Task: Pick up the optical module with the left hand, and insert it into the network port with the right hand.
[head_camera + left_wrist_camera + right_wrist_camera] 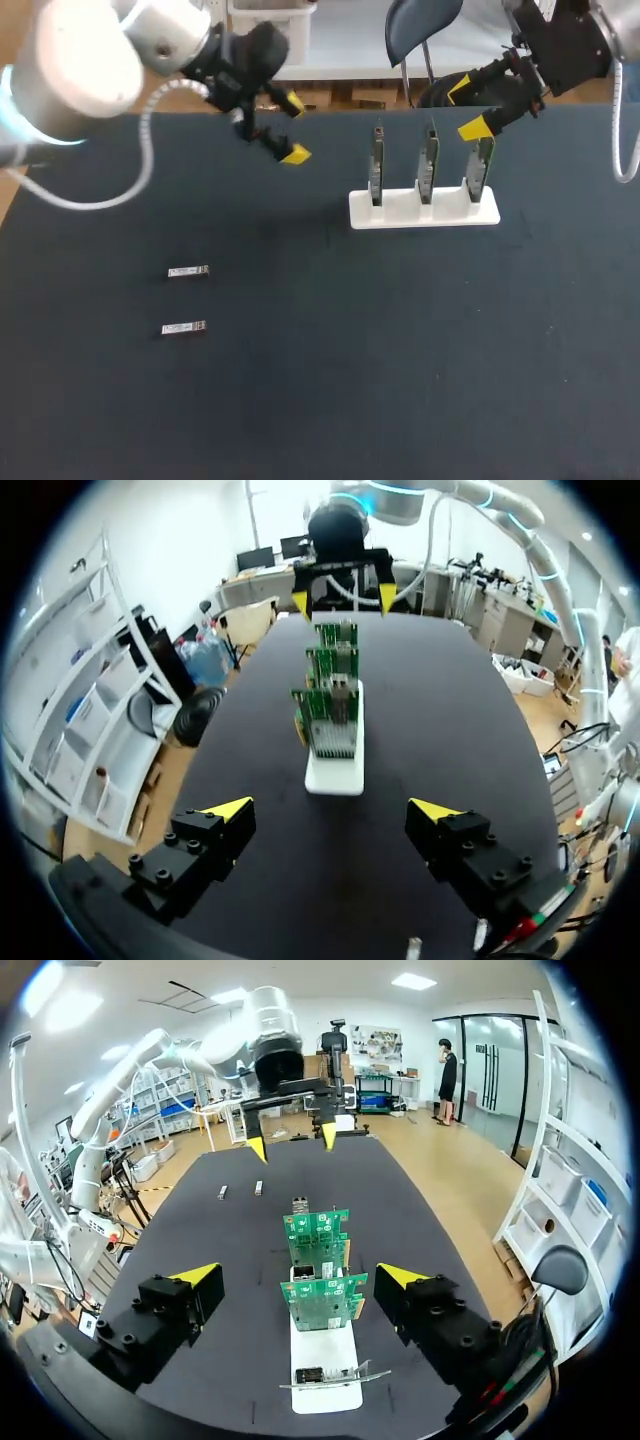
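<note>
Two small silver optical modules (pixel 188 271) (pixel 184 328) lie flat on the dark table at the left; in the right wrist view they are small and far off (pixel 222 1192) (pixel 258 1188). A white stand (pixel 424 210) holds three upright green network cards (pixel 428 160). My left gripper (pixel 295 128) hangs open and empty above the table, left of the stand and well behind the modules. My right gripper (pixel 466 110) is open just above the right-hand card (pixel 481 165), holding nothing. From the right wrist, the fingers (pixel 298 1275) straddle the cards (pixel 322 1300) below. I cannot tell whether a module sits in a port.
The stand (pixel 335 770) is straight ahead of my left gripper (pixel 331 810), with my right gripper (pixel 343 600) beyond it. My left gripper (pixel 292 1142) shows past the cards in the right wrist view. Dark table mat (pixel 380 350) stretches to the front.
</note>
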Controlling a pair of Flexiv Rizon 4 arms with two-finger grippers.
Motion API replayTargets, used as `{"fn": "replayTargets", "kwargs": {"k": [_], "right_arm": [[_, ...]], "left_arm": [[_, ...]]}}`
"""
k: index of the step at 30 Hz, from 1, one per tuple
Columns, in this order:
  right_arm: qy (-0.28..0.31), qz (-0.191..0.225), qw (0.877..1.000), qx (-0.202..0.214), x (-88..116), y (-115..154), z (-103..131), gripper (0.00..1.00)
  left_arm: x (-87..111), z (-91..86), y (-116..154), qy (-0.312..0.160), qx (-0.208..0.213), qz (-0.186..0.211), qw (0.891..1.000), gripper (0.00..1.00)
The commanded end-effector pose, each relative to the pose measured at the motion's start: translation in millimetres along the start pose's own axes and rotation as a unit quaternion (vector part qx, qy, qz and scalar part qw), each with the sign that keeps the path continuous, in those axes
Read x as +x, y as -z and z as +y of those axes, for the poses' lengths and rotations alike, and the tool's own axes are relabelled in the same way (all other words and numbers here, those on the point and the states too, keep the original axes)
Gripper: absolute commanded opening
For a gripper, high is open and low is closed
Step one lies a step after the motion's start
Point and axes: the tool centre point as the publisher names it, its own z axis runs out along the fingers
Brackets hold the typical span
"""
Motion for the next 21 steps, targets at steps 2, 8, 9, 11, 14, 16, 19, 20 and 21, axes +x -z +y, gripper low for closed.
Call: {"fn": "replayTargets", "kwargs": {"k": [2, 8, 9, 11, 14, 16, 19, 20, 21], "right_arm": [[0.0, 0.0, 1.0, 0.0, 0, 0, 0, 1.0], [0.0, 0.0, 1.0, 0.0, 0, 0, 0, 1.0], [0.0, 0.0, 1.0, 0.0, 0, 0, 0, 1.0], [0.0, 0.0, 1.0, 0.0, 0, 0, 0, 1.0], [0.0, 0.0, 1.0, 0.0, 0, 0, 0, 1.0], [0.0, 0.0, 1.0, 0.0, 0, 0, 0, 1.0], [0.0, 0.0, 1.0, 0.0, 0, 0, 0, 1.0], [0.0, 0.0, 1.0, 0.0, 0, 0, 0, 1.0], [0.0, 0.0, 1.0, 0.0, 0, 0, 0, 1.0]], "left_arm": [[52.7, -48.6, 40, 0.036, -0.057, 0.052, 0.996, 1.0], [102.9, -71.1, 48, 0.066, -0.056, 0.104, 0.991, 1.0], [107.8, -74.1, 48, 0.063, -0.053, 0.115, 0.99, 1.0], [119.2, -80.6, 48, 0.062, -0.051, 0.131, 0.988, 1.0], [137.4, -87.0, 45, 0.056, -0.049, 0.16, 0.984, 1.0], [145.1, -90.3, 45, 0.056, -0.049, 0.173, 0.982, 1.0], [159.6, -95.2, 42, 0.05, -0.047, 0.199, 0.978, 1.0], [164.0, -97.6, 41, 0.045, -0.044, 0.209, 0.976, 1.0], [167.9, -99.7, 40, 0.037, -0.041, 0.22, 0.974, 1.0]]}}
